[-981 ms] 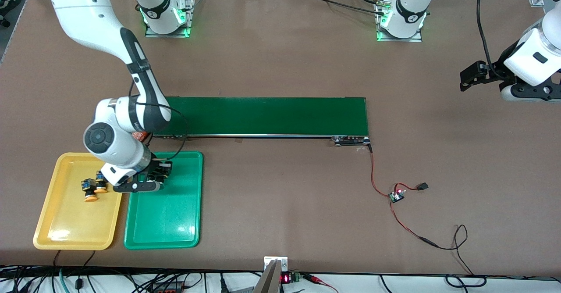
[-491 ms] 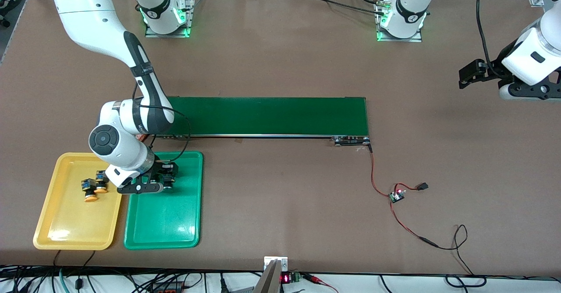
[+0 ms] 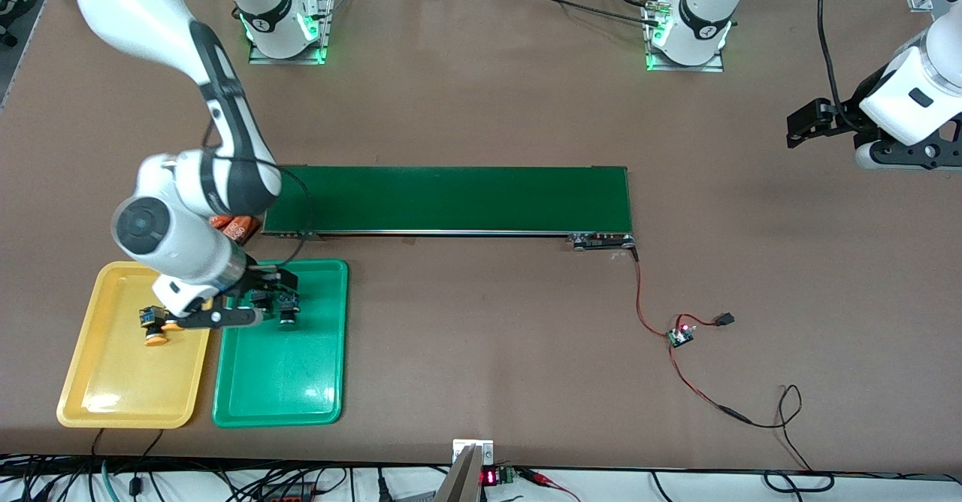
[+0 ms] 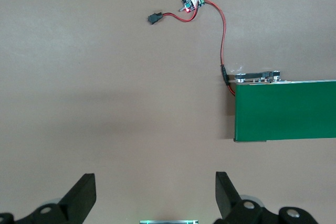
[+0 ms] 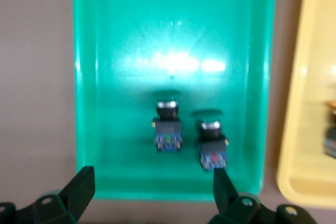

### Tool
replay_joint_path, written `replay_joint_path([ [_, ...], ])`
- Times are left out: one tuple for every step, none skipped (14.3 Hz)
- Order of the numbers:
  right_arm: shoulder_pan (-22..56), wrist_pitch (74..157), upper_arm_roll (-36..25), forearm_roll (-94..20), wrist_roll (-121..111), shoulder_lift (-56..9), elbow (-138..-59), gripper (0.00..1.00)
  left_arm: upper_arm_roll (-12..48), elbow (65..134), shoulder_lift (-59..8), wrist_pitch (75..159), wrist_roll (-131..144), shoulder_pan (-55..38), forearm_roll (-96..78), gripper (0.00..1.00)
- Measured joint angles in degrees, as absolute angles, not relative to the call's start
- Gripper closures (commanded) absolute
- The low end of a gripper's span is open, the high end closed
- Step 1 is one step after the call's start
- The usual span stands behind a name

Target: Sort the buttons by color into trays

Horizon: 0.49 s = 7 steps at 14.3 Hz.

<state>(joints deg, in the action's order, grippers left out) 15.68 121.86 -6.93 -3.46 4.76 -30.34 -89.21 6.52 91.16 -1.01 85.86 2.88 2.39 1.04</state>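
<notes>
Green tray [image 3: 316,382], yellow tray [image 3: 98,389]

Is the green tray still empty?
No, the right wrist view shows two buttons lying side by side in the green tray, with the open right gripper over them.

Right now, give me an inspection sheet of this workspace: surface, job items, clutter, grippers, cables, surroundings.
Surface: brown table, a long dark-green belt lying across its middle.
Job's things: two green-capped buttons in the green tray; two yellow-orange-capped buttons in the yellow tray beside it.
Clutter: orange cylinders at the belt's end nearest the right arm.
Grippers: right gripper over the green tray, jaws open, empty; left gripper waits over bare table, jaws open.
Cables: red and black wires run from the belt to a small circuit board.
Surroundings: cable bundles along the table edge nearest the front camera.
</notes>
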Motion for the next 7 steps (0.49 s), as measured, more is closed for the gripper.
replay_joint_path([
  [15.4, 118.6, -7.1, -3.3, 4.8, -27.6, -89.2, 0.0, 6.5, 91.1, -1.0, 85.8, 2.9, 2.4, 1.0, 0.0],
  [14.9, 115.3, -7.2, -2.7, 4.8, -24.9, -89.2, 0.0, 6.5, 91.1, -1.0, 85.8, 2.9, 2.4, 1.0, 0.0],
  [14.5, 112.4, -7.2, -1.7, 4.8, -22.4, -89.2, 0.0, 6.4, 91.1, -0.9, 85.6, 2.9, 2.4, 1.0, 0.0],
  [13.8, 109.6, -7.3, -0.8, 4.7, -19.8, -89.2, 0.0, 6.4, 91.1, -0.9, 85.4, 2.9, 2.4, 1.0, 0.0],
  [13.0, 106.8, -7.3, -0.2, 4.6, -17.3, -89.3, 0.0, 6.3, 91.1, -0.9, 85.2, 2.9, 2.4, 1.0, 0.0],
  [12.1, 103.9, -7.2, 0.2, 4.2, -14.8, -89.4, 0.0, 6.2, 91.1, -0.9, 85.2, 2.9, 2.4, 1.0, 0.0],
  [11.1, 101.2, -7.1, 0.7, 3.6, -12.4, -89.6, 0.0, 6.2, 91.1, -0.9, 85.2, 2.9, 2.4, 1.0, 0.0],
])
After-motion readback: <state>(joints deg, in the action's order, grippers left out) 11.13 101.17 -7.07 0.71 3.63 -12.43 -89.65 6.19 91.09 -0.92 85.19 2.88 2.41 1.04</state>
